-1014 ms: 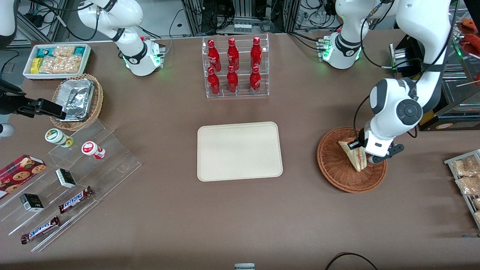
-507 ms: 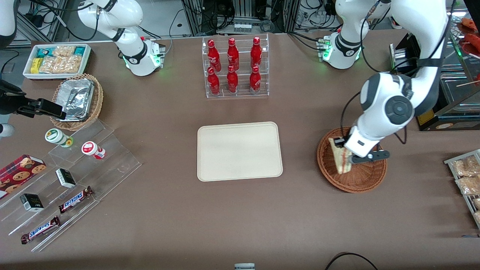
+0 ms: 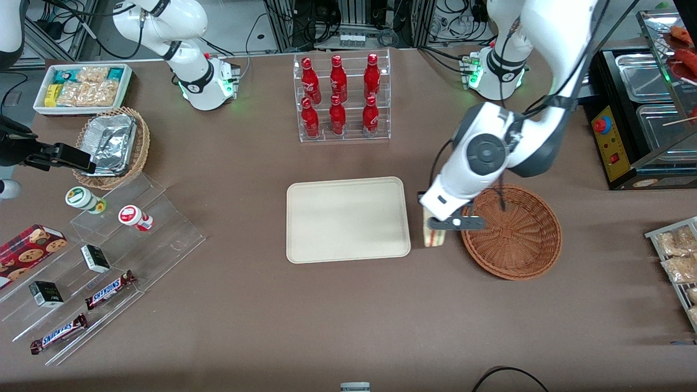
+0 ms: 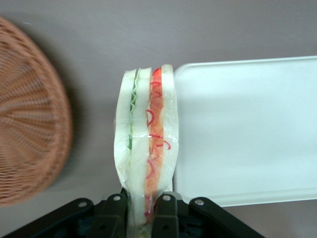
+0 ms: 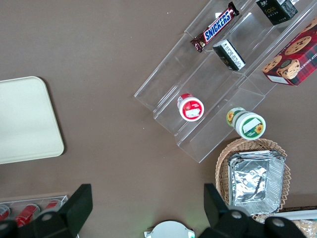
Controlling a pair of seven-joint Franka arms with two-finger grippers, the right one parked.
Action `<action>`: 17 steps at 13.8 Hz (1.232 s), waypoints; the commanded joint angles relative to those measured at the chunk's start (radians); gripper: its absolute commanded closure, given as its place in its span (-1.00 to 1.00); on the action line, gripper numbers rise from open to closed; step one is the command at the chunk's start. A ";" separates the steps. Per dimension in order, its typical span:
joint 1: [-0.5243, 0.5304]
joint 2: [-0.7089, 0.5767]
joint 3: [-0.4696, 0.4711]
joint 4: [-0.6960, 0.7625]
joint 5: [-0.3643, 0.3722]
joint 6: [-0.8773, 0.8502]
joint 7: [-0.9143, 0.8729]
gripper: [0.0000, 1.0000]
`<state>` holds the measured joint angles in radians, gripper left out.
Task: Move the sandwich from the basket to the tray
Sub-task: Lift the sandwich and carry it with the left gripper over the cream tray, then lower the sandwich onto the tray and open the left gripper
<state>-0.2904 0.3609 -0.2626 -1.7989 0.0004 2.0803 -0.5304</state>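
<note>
My gripper (image 3: 435, 224) (image 4: 141, 206) is shut on the sandwich (image 3: 433, 236) (image 4: 146, 144), a clear-wrapped wedge with green and red filling along its cut edge. It hangs in the air over the bare table, in the gap between the reddish-brown wicker basket (image 3: 512, 231) (image 4: 27, 124) and the cream tray (image 3: 347, 219) (image 4: 247, 129). The basket holds nothing and the tray is bare. The black fingers (image 4: 116, 213) pinch the wedge at its narrow end.
A clear rack of red bottles (image 3: 340, 98) stands farther from the front camera than the tray. Toward the parked arm's end are a tan wicker basket with foil trays (image 3: 111, 144), a white snack box (image 3: 81, 87) and acrylic steps with candy bars (image 3: 106, 288). A counter appliance (image 3: 642, 114) and bagged snacks (image 3: 678, 256) lie at the working arm's end.
The gripper has lifted the sandwich out of the basket and carried it sideways toward the tray, from over the basket's middle to the gap beside the tray's edge.
</note>
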 commanded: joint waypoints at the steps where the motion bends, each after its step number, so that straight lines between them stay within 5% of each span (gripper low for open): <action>1: -0.093 0.102 0.009 0.130 0.020 -0.032 -0.100 1.00; 8: -0.280 0.323 0.009 0.363 0.102 -0.028 -0.342 1.00; 17: -0.371 0.467 0.016 0.506 0.173 -0.020 -0.471 1.00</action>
<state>-0.6430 0.8027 -0.2593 -1.3406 0.1468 2.0806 -0.9713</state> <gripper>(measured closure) 0.837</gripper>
